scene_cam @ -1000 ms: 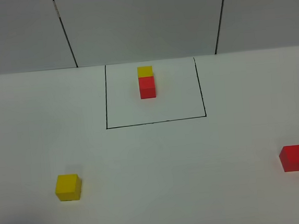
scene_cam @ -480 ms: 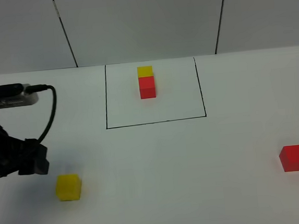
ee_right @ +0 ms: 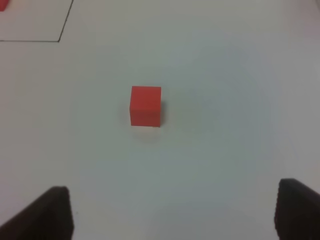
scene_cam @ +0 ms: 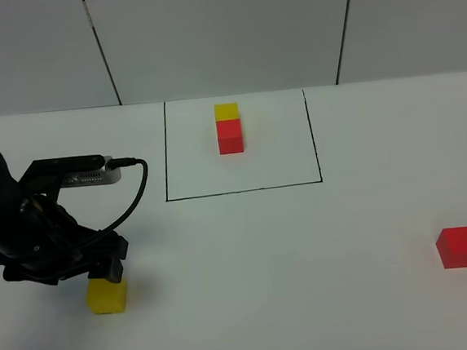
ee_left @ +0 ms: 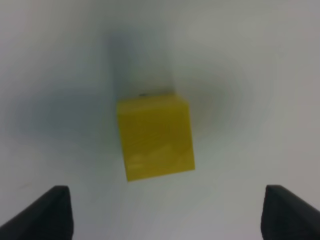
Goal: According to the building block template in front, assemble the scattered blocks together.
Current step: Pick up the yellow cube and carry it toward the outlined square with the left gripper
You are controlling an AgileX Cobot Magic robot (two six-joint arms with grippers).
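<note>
The loose yellow cube (scene_cam: 107,297) lies at the front left of the white table; it also shows in the left wrist view (ee_left: 155,137). My left gripper (scene_cam: 103,272) hangs just above it, open and empty, its dark fingers (ee_left: 52,212) spread wide on either side of the cube. The loose red cube (scene_cam: 458,247) lies at the front right and shows in the right wrist view (ee_right: 146,105). My right gripper (ee_right: 175,207) is open, empty and well short of it. The template (scene_cam: 243,192) is a black rectangle holding a yellow cube (scene_cam: 226,111) joined to a red cube (scene_cam: 230,136).
A grey panelled wall (scene_cam: 221,37) stands behind the table's far edge. The left arm's black body and cable (scene_cam: 33,225) cover the table's left side. A corner of the template's outline (ee_right: 60,40) shows in the right wrist view.
The left arm came in from the left edge and moved right and forward until its gripper hangs over the yellow cube. The cubes have not moved.
</note>
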